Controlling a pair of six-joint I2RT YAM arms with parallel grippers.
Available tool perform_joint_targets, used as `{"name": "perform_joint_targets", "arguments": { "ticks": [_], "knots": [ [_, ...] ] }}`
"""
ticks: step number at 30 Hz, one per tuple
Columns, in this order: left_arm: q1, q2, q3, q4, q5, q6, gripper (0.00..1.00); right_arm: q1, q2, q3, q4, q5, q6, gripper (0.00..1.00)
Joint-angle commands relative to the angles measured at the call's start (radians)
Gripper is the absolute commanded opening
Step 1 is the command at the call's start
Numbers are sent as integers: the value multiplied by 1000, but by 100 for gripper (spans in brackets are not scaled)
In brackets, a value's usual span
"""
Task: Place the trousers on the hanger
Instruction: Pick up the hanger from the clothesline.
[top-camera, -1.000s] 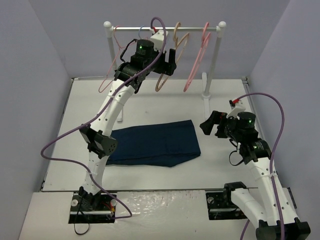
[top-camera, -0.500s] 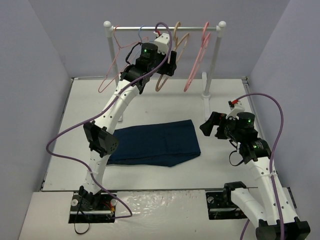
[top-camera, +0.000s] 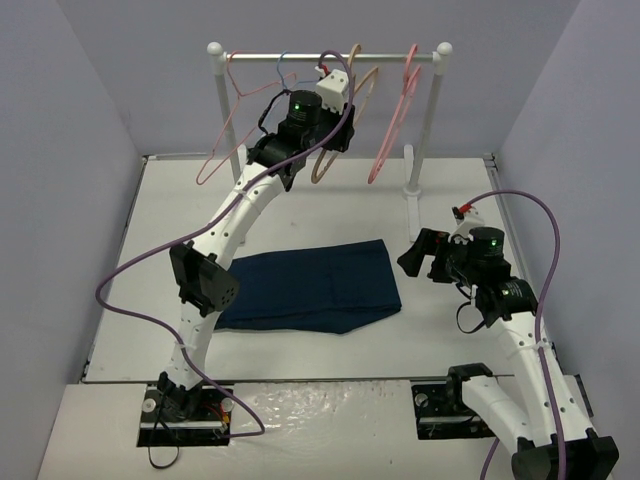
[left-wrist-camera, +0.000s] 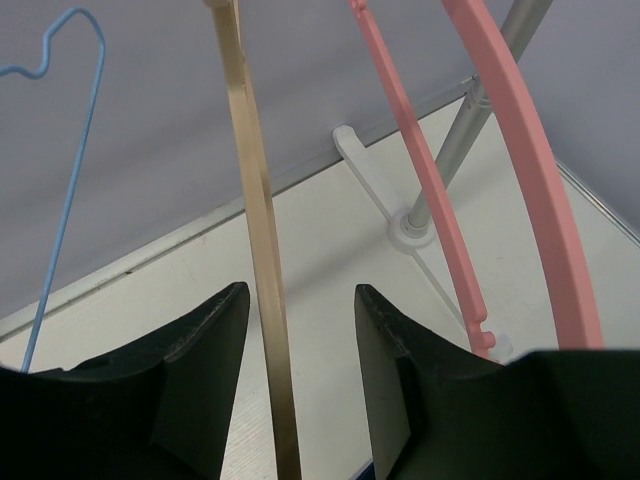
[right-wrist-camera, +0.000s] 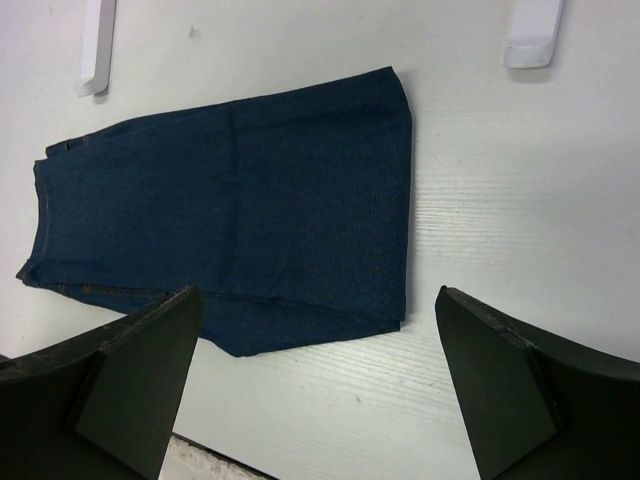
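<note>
Dark navy cloth trousers (top-camera: 310, 285): folded flat on the white surface (top-camera: 300, 205).
Left tool (left-wrist-camera: 300, 310): partly open, jaws straddling the tan wood-coloured hanger (left-wrist-camera: 255, 200), unclamped.
Right tool (right-wrist-camera: 320, 360): wide, empty, above the trousers.
Progress: early; hanger not gripped, nothing hung.

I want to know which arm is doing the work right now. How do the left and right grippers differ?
The left gripper is up at the rail; the right gripper sits high over the table. The left gripper has the bar of the tan hanger between its fingers, unclamped; the right gripper has nothing between its fingers and faces the trousers lying flat on the table. Both are open.
</note>
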Motion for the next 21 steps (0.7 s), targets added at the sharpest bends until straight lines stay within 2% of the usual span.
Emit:
{"name": "perform_joint_targets", "arguments": {
  "ticks": [1, 8, 10, 15, 18, 21],
  "knots": [
    [-7, -60, 30, 97, -16, 23, 39, 0, -7, -1, 40, -19, 4, 100],
    [-20, -91, 18, 126, -9, 33, 12, 0, 16, 10, 39, -43, 5, 100],
    [-20, -93, 13, 133, -9, 33, 1, 0, 17, 8, 40, -36, -3, 100],
    [-21, -133, -8, 180, -31, 48, 0, 0, 12, -5, 40, -31, -11, 100],
    [-20, -151, 40, 149, -64, 56, 0, 2, 3, -9, 40, -33, -14, 100],
    [-22, -188, 24, 138, -62, 43, 0, 2, -3, -16, 37, -30, -19, 100]
  ]
}}
